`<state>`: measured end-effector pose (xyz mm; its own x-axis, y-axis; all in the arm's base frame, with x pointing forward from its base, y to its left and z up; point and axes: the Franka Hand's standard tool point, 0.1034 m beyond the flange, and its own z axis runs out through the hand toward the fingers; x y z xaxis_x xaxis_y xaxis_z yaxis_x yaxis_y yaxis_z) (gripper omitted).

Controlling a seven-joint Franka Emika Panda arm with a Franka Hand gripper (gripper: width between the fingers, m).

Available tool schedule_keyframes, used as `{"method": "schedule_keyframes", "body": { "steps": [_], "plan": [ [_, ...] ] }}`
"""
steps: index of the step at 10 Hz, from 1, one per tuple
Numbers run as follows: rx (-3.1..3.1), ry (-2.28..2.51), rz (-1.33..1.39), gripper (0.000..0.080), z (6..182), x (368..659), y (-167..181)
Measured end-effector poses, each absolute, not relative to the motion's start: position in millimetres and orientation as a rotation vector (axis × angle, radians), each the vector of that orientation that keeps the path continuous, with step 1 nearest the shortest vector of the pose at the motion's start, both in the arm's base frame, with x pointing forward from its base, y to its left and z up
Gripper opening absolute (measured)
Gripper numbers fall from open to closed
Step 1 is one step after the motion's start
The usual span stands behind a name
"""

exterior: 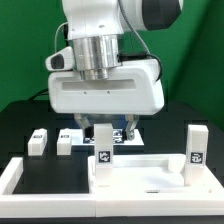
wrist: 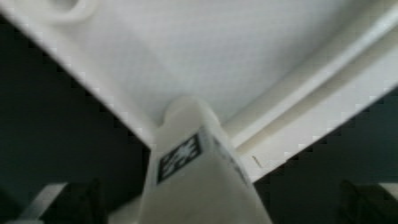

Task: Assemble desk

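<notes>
Exterior view, left to right:

- Far left: border rail (exterior: 12, 178), low and white, lying on the dark surface (exterior: 20, 125) and continuing along the front edge of the scene.
- Behind the rail: first loose leg (exterior: 39, 141), a short white block with a small black-and-white tag on its face, standing on the surface.
- Just beside it, toward the exterior view's right: second loose leg (exterior: 65, 141), same shape and tag, apart from the first and from the panel.
- Centre: left mounted leg (exterior: 103, 146), upright at the left front corner of the tabletop panel (exterior: 145, 173), tag facing the camera.
- Directly above that leg: tool (exterior: 106, 128), hanging from the large white wrist housing. Open. One finger on each side of the leg top, no contact visible.
- Below and right of centre: tabletop panel, white and rectangular, lying flat inside the angle of the border rail.
- Far right: right mounted leg (exterior: 197, 147), upright at the right front corner of the panel, tag facing the camera, well apart from the tool.

Wrist view:

- Tagged leg rising through the middle of the picture, white panel behind it.
- Dark fingers (wrist: 39, 203) at the lower corners, each with a clear gap to the leg. Nothing gripped.
</notes>
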<state>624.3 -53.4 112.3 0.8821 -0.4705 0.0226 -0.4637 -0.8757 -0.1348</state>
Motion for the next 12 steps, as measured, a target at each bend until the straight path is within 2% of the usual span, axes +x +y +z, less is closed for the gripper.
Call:
{"method": "schedule_keyframes", "body": {
  "steps": [2,5,7,9,12],
  "plan": [
    [-2.998,0.395,-0.112,0.0649,115.9,632.3,-57.4],
    [-2.983,0.47,-0.107,0.0638,115.4,632.1,-57.0],
    [-2.931,0.698,-0.092,0.0294,115.4,632.2,-56.4],
    [-2.891,0.854,-0.085,0.0294,115.1,632.0,-60.0],
    [-2.674,1.375,-0.04,0.0294,114.3,631.6,-62.1]
  ]
}}
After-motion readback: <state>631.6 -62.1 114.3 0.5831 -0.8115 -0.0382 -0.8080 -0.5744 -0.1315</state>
